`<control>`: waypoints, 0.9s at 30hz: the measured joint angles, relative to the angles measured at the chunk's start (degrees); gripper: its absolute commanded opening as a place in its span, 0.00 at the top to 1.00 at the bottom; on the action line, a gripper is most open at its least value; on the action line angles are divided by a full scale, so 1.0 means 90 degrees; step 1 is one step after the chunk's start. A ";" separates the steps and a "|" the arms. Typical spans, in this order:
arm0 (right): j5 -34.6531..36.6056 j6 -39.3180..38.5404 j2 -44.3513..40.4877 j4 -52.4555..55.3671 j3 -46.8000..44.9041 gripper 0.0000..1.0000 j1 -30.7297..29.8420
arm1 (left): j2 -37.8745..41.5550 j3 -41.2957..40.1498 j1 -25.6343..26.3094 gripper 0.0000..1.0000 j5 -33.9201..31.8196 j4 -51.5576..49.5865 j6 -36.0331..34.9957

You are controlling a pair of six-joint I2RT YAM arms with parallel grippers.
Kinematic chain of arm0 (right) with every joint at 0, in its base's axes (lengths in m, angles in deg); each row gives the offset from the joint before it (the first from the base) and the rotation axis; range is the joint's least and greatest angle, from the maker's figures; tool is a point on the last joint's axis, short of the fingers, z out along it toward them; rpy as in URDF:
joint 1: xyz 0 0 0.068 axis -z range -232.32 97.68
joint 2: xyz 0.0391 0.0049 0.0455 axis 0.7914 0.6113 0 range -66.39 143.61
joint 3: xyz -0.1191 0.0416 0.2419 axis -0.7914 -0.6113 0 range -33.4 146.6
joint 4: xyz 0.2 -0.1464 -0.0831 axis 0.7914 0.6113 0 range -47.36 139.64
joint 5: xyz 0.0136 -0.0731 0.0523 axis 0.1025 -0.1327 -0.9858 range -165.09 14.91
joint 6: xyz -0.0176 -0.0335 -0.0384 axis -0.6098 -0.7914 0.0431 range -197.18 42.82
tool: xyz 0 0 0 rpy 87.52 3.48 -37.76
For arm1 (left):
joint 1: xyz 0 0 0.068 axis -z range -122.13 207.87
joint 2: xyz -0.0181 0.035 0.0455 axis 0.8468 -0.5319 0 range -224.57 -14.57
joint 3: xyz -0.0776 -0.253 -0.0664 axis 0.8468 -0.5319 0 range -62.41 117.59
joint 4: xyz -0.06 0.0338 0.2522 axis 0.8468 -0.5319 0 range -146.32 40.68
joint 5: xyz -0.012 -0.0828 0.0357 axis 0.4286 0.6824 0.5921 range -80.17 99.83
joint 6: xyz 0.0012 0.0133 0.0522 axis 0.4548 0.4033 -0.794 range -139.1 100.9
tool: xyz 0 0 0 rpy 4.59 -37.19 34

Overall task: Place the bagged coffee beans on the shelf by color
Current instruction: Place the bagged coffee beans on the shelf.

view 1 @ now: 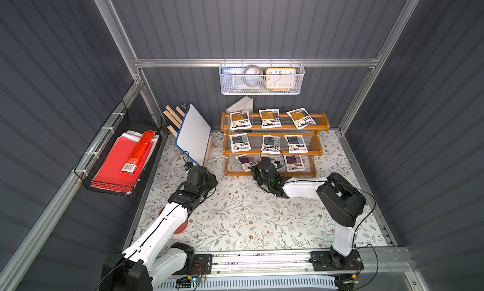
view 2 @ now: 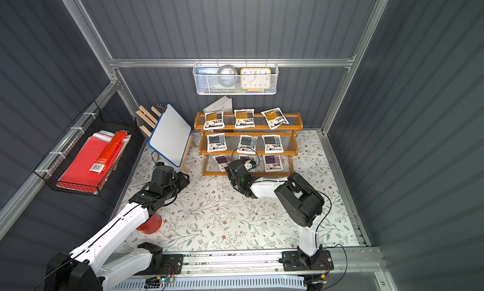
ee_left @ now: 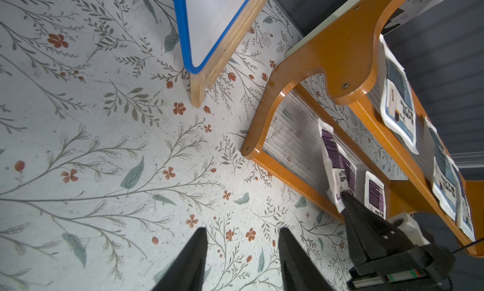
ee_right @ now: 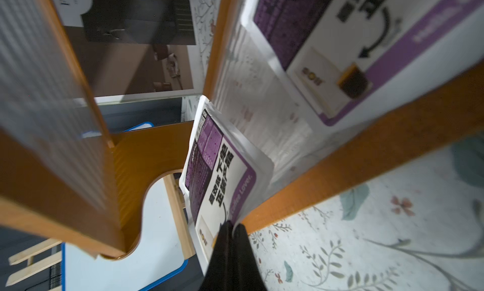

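1. The right gripper point(ee_right: 231, 228) is pinched tight on the corner of a purple pouch point(ee_right: 220, 177). The pouch rests straight ahead of the fingertips, on the bottom tier of the shelf point(ee_left: 348, 54).
2. A second purple pouch point(ee_right: 340, 41) lies just beside that gripper on the same tier, and a third purple pouch point(view 1: 293, 162) sits further back, past its wrist.
3. Above the gripper, blue-grey pouches point(view 1: 271, 141) fill the middle tier and yellow pouches point(view 1: 269, 118) the top (three each).
4. The left gripper point(ee_left: 242, 253) hangs half-spread and empty over the floral mat point(ee_left: 104, 145), well apart from the right one. A whiteboard point(ee_left: 209, 22) stands ahead of it.
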 measured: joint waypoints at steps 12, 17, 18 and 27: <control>-0.0172 0.0425 0.0998 -0.1530 0.0066 0.61 -0.0114 | 0.0391 0.0012 0.0000 0.50 -0.0007 -0.0359 -0.0002; -0.0318 0.0452 0.1008 -0.2140 0.0073 0.55 -0.0170 | 0.0233 0.0022 0.0000 0.49 0.0012 -0.0372 -0.0005; -0.0340 0.0454 0.1010 -0.2239 0.0073 0.54 -0.0170 | 0.0219 0.0022 0.0000 0.49 0.0024 -0.0367 -0.0005; -0.0891 0.0517 0.1234 -0.2429 0.0148 0.46 -0.0027 | 0.0180 0.0022 0.0000 0.49 0.0070 -0.0284 -0.0002</control>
